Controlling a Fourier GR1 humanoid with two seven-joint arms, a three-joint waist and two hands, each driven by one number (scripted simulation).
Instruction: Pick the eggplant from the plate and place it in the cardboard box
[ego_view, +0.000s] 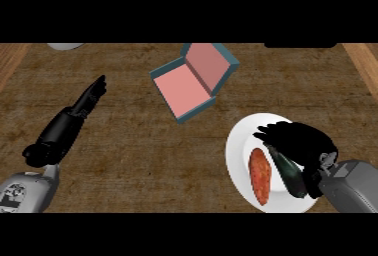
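Two hands visible: right hand (299, 142) at 4 o'clock hovers open over the eggplant (288, 172), not lifted off the plate (240, 150) imo. Cardboard box (193, 80) sits open at 12. Left hand (87, 100), fingers straight, idle at 9.

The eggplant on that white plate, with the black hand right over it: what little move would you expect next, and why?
Probably the right hand closes its fingers round the eggplant before any lift. The hand sits over the eggplant's upper end, yet the eggplant lies flat on the plate beside an orange vegetable, and the box lies open up and to the left.
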